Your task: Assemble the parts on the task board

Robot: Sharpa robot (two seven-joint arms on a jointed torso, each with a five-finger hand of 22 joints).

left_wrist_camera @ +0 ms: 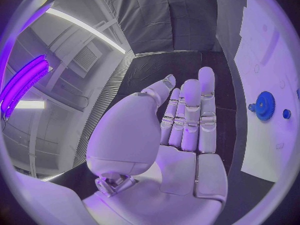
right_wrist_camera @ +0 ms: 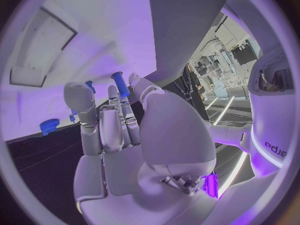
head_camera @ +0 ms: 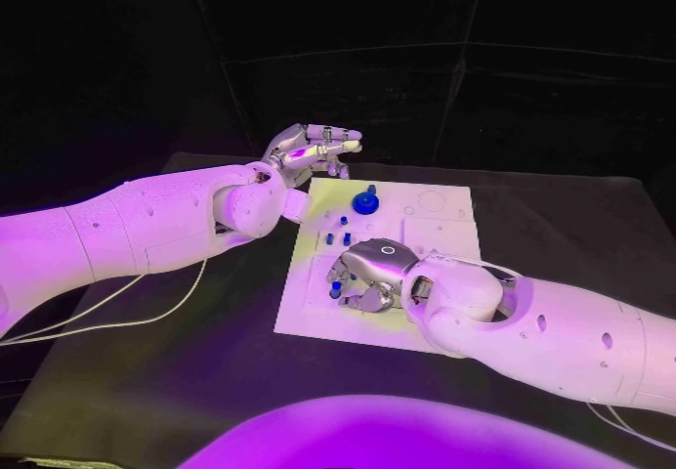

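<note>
where the white task board (head_camera: 373, 322) lies at the middle of the black table (head_camera: 169, 391), the right hand (head_camera: 369, 277) is positioned low over its near-left part, back of the hand upward and fingers curled down toward the plate. the right wrist view shows a blue peg (right_wrist_camera: 120, 84) standing up just beyond the fingertips of that hand (right_wrist_camera: 125, 130), which is still part open; it is not pinched yet. a second small blue piece (right_wrist_camera: 90, 86) shows just behind the fingers in the same view, and whether it is touched cannot be told. in the head view a blue part (head_camera: 335, 289) is visible at the left edge of the right hand, against the board.

the left hand (head_camera: 313, 149) is raised beyond the far-left corner of the board, well apart from the parts. the left wrist view shows its fingers (left_wrist_camera: 190, 115) straight and lying side by side, thumb alongside, with nothing held.

a blue gear (head_camera: 366, 202) stands on the far part of the board, near its left side, clear of both hands; the left wrist view shows the same gear (left_wrist_camera: 265, 105) with a small blue round part (left_wrist_camera: 286, 113) beside it. three short blue pegs (head_camera: 335, 237) stand on the board between the gear and the right hand.

white cables (head_camera: 127, 313) trail on the table beneath the left arm.
</note>
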